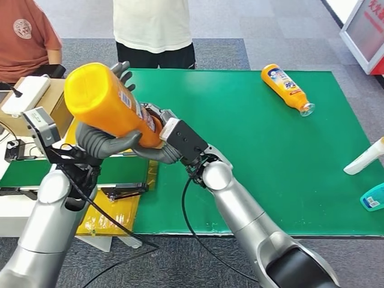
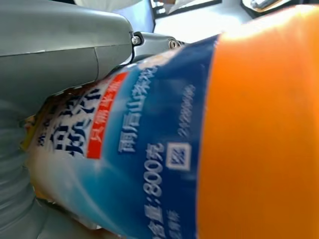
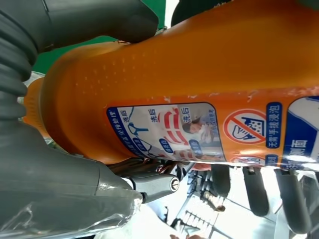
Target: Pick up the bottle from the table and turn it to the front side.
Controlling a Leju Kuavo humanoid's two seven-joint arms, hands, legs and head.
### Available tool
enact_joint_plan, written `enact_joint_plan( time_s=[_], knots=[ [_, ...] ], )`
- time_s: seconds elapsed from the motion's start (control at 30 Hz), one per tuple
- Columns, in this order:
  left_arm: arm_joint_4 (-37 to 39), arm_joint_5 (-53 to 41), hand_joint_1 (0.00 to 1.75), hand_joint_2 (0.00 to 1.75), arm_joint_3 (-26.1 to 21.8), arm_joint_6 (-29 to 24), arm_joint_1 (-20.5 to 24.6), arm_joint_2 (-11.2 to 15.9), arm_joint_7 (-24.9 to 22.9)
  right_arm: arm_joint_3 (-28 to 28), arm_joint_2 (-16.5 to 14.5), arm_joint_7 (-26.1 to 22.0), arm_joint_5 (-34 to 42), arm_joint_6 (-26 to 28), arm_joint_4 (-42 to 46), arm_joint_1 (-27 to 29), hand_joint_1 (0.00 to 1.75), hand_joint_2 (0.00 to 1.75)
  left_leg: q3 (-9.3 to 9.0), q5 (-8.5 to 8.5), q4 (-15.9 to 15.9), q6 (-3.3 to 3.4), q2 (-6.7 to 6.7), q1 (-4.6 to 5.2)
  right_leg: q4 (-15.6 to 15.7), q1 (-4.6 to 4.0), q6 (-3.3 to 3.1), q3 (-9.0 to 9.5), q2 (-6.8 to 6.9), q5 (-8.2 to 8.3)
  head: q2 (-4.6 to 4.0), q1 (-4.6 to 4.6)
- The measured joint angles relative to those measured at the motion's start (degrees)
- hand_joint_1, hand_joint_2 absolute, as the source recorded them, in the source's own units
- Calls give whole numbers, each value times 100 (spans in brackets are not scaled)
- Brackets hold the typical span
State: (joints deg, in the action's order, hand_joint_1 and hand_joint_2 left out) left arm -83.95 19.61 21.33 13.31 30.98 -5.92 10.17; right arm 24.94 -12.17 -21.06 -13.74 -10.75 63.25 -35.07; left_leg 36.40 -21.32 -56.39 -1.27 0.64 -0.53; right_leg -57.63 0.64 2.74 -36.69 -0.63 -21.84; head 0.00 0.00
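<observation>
Right arm: came in from the lower right, silver, bent toward the left over the near table edge.
Left arm: rose from the lower left, a camera block at its wrist.
Right hand [image 1: 156, 141]: gripped the bottle's neck end, thumb and fingers wrapped around it; the left hand's dark fingers [image 3: 255, 189] seen curling under the label in the right wrist view.
Left hand [image 1: 102, 141]: cradled the bottle from below, grey fingers closed round its body, fingertips showing above it on the far side.
Bottle [image 1: 111, 102]: orange, held between both hands above the table's left edge, tilted with its base up and toward the camera, neck down toward the right hand.
Label: blue and white with print, seen close in the left wrist view [image 2: 143, 149]; pictograms on orange in the right wrist view.
Table [image 1: 254, 150]: green top.
Second bottle [image 1: 287, 88]: orange, lay on its side at the far right of the table, well apart from the hands.
Right edge: a white object [image 1: 364, 157] and a teal one [image 1: 374, 198], partly cut off.
Beyond: two people [image 1: 152, 27] stood past the far edge.
</observation>
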Motion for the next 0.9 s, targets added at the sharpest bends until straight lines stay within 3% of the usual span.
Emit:
enact_joint_plan(
  time_s=[0.23, 0.27, 0.37, 0.4, 0.9],
  knots=[
    [64, -89, 0, 175, -3, -63, 114, -46, 3, 96, -1, 4, -2, -3, 63, 10, 175, 175, 0, 0, 0, 0, 0, 0, 0, 0, 0, 0, 0, 0, 0, 0],
    [76, -53, 8, 175, -3, -40, 115, -55, -5, 102, -1, 4, -3, -2, 65, 10, 175, 175, 0, 0, 0, 0, 0, 0, 0, 0, 0, 0, 0, 0, 0, 0],
    [111, 69, 139, 175, -4, 45, 116, -71, -20, 117, -1, 7, -3, 11, 66, 11, 175, 175, 0, 0, 0, 0, 0, 0, 0, 0, 0, 0, 0, 0, 0, 0],
    [121, 110, 175, 175, -4, 73, 117, -73, -21, 121, -1, 9, -3, 19, 65, 11, 175, 175, 0, 0, 0, 0, 0, 0, 0, 0, 0, 0, 0, 0, 0, 0],
    [217, 620, 175, 175, -7, 281, 108, -74, -21, 184, -1, 23, -43, 122, 55, 20, 175, 175, 0, 0, 0, 0, 0, 0, 0, 0, 0, -1, 0, 0, 0, 0]
  ],
)
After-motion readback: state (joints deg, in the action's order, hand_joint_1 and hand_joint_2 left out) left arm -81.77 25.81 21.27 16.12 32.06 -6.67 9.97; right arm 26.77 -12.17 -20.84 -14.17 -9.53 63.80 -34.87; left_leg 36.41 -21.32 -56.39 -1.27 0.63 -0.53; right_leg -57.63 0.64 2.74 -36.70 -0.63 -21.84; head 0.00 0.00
